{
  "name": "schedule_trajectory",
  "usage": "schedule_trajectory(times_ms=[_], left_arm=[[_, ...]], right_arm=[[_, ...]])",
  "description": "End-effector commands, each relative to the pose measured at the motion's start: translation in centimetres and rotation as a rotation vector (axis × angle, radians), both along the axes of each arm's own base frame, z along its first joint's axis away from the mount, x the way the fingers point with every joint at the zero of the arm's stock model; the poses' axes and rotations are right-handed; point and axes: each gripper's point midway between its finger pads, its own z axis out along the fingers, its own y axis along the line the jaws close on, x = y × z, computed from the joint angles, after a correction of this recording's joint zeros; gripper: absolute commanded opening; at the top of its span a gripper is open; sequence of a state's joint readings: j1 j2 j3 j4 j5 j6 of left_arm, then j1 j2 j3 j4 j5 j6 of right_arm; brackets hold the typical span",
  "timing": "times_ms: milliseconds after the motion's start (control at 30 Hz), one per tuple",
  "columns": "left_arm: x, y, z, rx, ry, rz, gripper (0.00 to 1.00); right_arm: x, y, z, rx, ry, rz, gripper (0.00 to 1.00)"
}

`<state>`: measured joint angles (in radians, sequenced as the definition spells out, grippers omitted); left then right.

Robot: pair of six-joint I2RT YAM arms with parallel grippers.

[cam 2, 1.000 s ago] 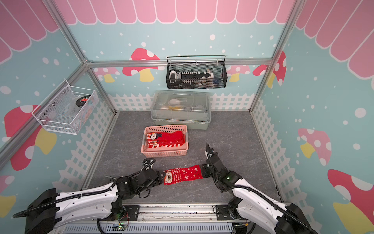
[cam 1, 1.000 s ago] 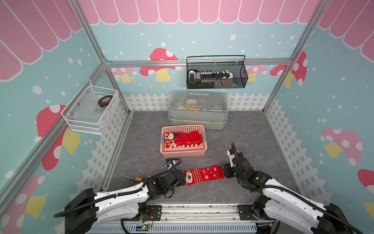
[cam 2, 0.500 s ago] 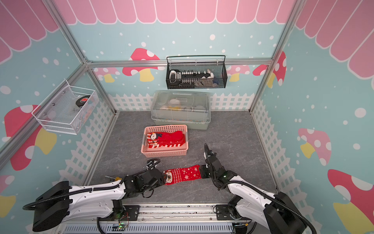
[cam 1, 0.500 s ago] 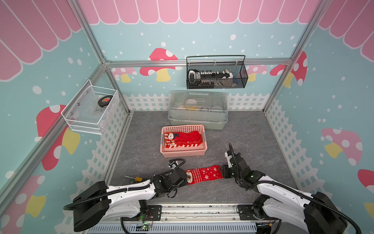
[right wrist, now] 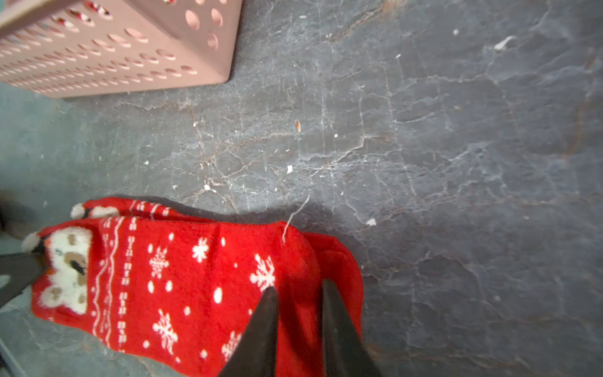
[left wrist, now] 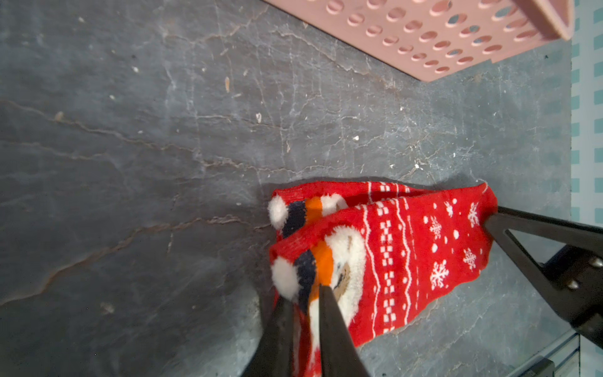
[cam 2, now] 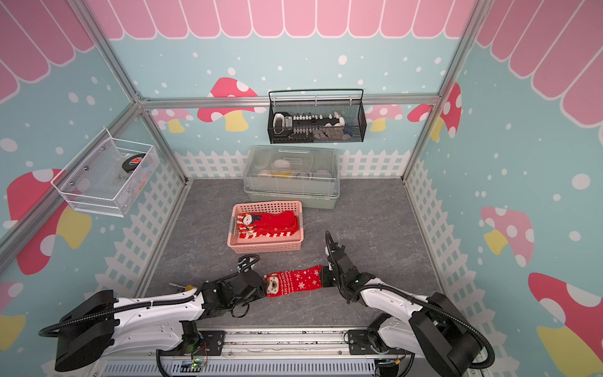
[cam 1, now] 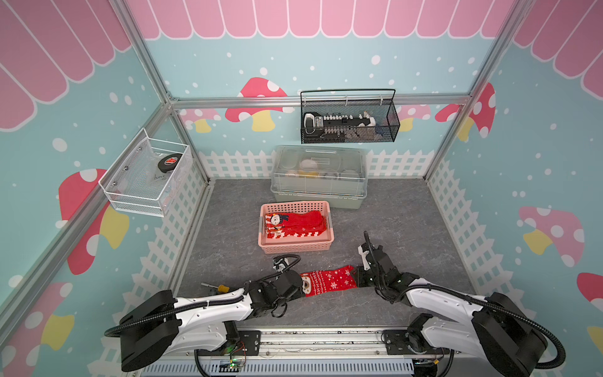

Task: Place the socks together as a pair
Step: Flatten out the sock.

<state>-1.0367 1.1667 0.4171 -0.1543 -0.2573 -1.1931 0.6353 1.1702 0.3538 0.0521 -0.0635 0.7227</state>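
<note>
Two red snowflake socks point(cam 1: 328, 282) point(cam 2: 293, 282) with bear faces at the cuffs lie stacked on the grey floor near the front. In the left wrist view the lower sock point(left wrist: 352, 192) peeks out behind the upper one point(left wrist: 408, 254). My left gripper point(cam 1: 301, 287) point(left wrist: 303, 292) is shut on the cuff end, pinching the bear face. My right gripper point(cam 1: 357, 277) point(right wrist: 298, 289) is shut on a fold of red fabric at the toe end point(right wrist: 329, 261). More red socks point(cam 1: 293, 223) lie in the pink basket point(cam 1: 295, 248) just behind.
A clear lidded box point(cam 1: 318, 176) stands at the back behind the pink basket. A black wire basket point(cam 1: 349, 120) hangs on the back wall and a white wire basket point(cam 1: 146, 176) on the left wall. A yellow-handled screwdriver point(cam 1: 217, 287) lies by the left arm.
Both grippers have closed on the sock ends, the left on the cuff and the right on the toe. The arms have shifted only slightly; the socks stay in place.
</note>
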Motion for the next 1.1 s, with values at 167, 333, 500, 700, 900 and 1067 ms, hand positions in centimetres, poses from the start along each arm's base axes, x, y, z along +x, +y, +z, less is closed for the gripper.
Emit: schedule_trajectory(times_ms=[167,333,500,700,900,1067], left_arm=[[0.9,-1.0,2.8,-0.047,-0.062,-0.004,0.0],[1.0,-1.1,3.5,-0.038,-0.081,-0.02,0.0],[1.8,-0.5,4.0,0.005,-0.13,0.001,0.0],[2.3,-0.7,3.7,0.04,-0.14,-0.005,0.0],[2.3,-0.6,2.6,0.075,-0.117,-0.008,0.0],[2.4,0.6,1.7,0.133,-0.116,0.024,0.64]], right_arm=[[0.1,0.4,2.0,0.047,-0.027,0.004,0.0],[-0.6,-0.1,3.3,0.091,-0.048,-0.016,0.0],[-1.1,-0.8,3.5,0.101,-0.072,-0.04,0.0],[-0.9,-1.1,3.3,0.081,-0.076,-0.049,0.0],[-0.6,-1.5,2.5,0.042,-0.068,-0.062,0.06],[-0.4,-2.0,1.8,-0.012,-0.053,-0.068,0.34]])
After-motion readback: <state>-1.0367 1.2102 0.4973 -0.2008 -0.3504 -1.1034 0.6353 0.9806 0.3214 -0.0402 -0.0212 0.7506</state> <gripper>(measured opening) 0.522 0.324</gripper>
